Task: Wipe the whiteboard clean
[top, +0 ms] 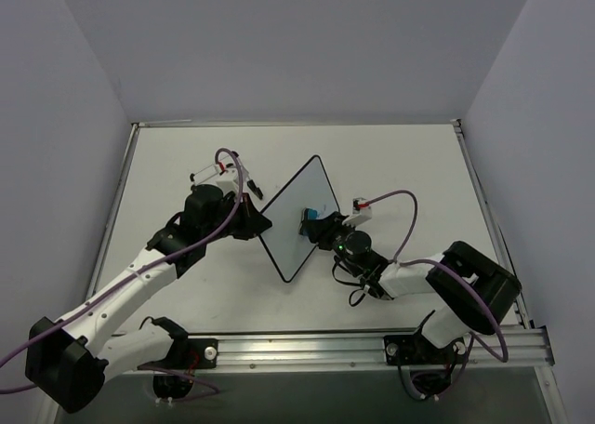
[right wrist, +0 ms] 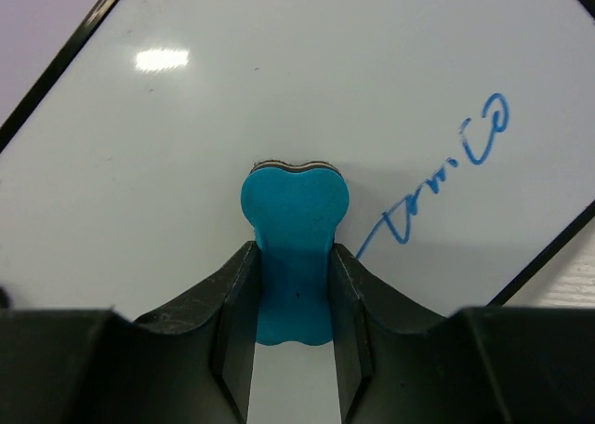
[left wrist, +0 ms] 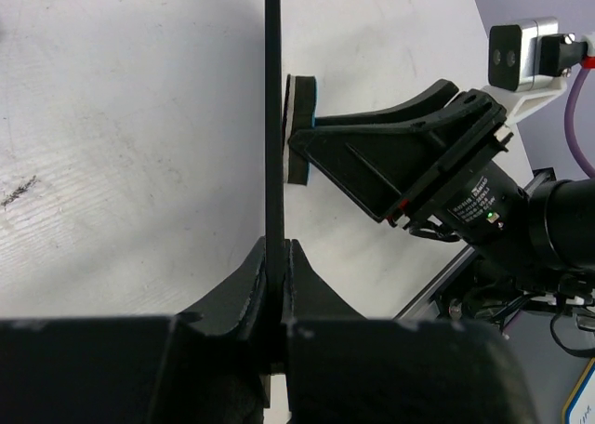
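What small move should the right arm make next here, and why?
Probably slide the right end effector sideways, toward the right of its wrist view, with the blue eraser against the whiteboard. The blue writing lies unwiped just beside the eraser, and the left end effector clamps the board's edge.

Left hand (left wrist: 277,247) clamped, right hand (right wrist: 293,252) clamped, both stretched inward facing each other

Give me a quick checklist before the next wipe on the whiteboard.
1. Grip of left jaws on the whiteboard edge: ok, shut.
2. Grip of right jaws on the blue eraser: ok, shut.
3. Eraser pad against the board face: looks ok in the left wrist view.
4. Board clean: not ok, blue writing sits right of the eraser.
5. Board steady under pressure: cannot tell.
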